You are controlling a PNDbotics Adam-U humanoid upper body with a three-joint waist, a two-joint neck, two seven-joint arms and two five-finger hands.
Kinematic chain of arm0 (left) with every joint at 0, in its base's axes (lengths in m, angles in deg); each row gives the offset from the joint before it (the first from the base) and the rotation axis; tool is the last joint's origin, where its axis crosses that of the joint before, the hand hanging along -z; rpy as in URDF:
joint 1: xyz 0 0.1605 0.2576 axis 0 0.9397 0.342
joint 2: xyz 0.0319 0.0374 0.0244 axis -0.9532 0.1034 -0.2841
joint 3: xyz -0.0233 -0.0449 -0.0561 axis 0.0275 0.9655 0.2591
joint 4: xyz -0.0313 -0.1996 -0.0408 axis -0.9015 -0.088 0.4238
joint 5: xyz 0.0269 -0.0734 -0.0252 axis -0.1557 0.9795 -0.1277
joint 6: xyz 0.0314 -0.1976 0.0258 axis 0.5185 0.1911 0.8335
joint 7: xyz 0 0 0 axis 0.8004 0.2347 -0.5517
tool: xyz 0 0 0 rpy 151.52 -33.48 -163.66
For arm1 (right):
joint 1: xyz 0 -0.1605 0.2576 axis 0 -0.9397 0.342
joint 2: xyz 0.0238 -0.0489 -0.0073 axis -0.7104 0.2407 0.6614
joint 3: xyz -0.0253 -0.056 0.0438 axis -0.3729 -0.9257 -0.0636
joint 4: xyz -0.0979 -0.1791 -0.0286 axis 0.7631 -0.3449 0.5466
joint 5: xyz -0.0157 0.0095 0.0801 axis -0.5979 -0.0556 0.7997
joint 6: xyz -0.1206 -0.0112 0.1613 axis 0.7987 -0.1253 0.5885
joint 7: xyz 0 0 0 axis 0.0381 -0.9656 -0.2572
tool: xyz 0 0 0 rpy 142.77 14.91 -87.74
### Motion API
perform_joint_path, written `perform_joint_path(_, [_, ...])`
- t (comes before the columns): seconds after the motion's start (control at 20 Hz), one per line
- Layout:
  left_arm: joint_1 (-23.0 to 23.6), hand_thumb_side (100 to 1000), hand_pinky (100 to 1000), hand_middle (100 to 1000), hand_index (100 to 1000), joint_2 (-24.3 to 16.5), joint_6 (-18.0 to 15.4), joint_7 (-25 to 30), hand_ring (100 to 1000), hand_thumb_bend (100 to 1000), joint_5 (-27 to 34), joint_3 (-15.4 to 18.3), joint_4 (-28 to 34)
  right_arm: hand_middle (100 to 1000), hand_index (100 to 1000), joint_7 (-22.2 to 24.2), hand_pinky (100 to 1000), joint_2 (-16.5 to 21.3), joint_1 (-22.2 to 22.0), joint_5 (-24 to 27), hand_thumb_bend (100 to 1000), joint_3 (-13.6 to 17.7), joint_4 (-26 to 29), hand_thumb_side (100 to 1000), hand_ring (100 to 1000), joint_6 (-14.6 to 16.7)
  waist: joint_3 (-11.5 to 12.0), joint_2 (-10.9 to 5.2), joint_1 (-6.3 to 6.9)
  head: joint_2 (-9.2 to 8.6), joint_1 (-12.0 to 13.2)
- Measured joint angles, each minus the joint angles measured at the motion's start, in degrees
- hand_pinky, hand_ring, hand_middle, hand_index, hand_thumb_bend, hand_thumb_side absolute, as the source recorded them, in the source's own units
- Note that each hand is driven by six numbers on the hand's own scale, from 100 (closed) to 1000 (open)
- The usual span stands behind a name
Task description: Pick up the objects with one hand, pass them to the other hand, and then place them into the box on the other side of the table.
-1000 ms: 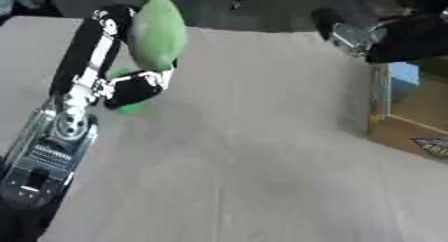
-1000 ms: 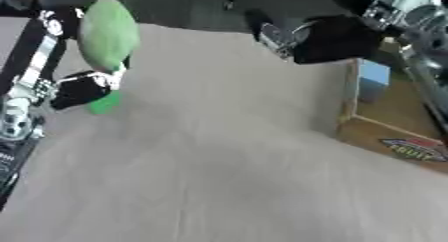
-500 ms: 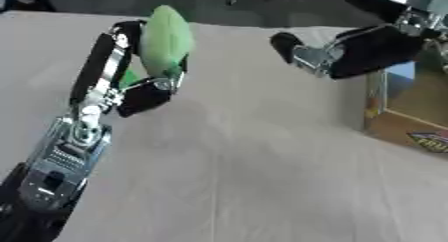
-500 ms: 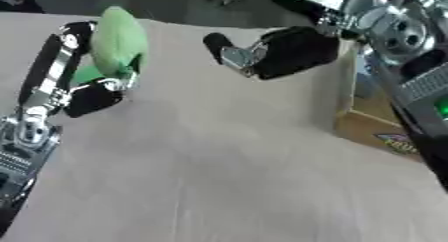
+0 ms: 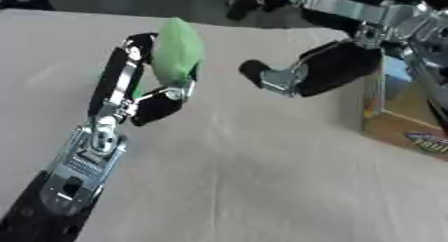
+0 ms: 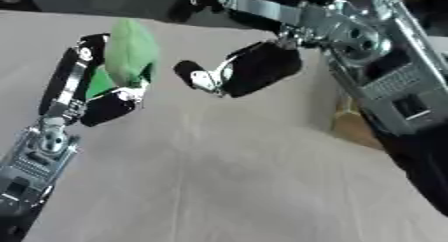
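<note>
Beige cloth covers the table, and a dark strip of room runs along its far edge. Held up above the cloth near the table's left side, the pale green, egg-shaped soft object sits in the left hand, whose fingers and thumb curl round it from behind and below. Its skin looks matte and slightly puffy, so I judge it light and yielding, likely foam or a filled pouch, neither fragile nor especially slippery; squeezing it should dent it rather than break it. Its long axis stands nearly upright, tipped a little, with the narrower end pointing up and away from the robot. That upper half stands bare above the holding fingers, which makes it the sensible place for the receiving grasp, taken across the short axis. The right hand hangs near it on the right, apart from it, fingers relaxed and holding nothing. Behind that hand, at the table's right edge, stands the brown cardboard box with printed sides, open at the top.
</note>
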Motion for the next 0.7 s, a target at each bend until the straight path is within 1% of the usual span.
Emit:
perform_joint_path(0.25, [0.15,235,598,518,547,1.05,-1.67,-1.41,568,100,-4.09,-0.68,-0.48,822,887,0.12,915,-2.78,0.43,-3.81,241,-1.38,-3.67,504,935,-0.49,0.05,0.00,-0.03,0.02,-0.05])
perform_joint_path(0.35, [0.16,235,598,518,546,1.33,-2.31,-1.42,568,100,-5.47,-1.00,-0.64,826,895,-0.22,916,-3.60,0.75,-5.24,262,-1.86,-5.43,500,940,-0.21,0.15,0.00,-0.04,0.02,-0.08])
perform_joint_path(0.5, [0.17,233,597,517,546,1.53,-2.85,-1.09,568,100,-6.22,-1.38,-0.82,833,908,-1.11,918,-4.38,0.78,-7.13,335,-2.29,-7.54,492,946,0.71,0.30,0.00,-0.06,0.04,-0.08])
perform_joint_path(0.7, [0.17,229,595,517,545,1.62,-3.31,-0.52,568,100,-6.30,-1.76,-1.13,832,912,-2.16,914,-4.96,1.23,-8.76,377,-2.44,-9.27,502,942,2.14,0.46,0.01,-0.18,0.04,-0.08])
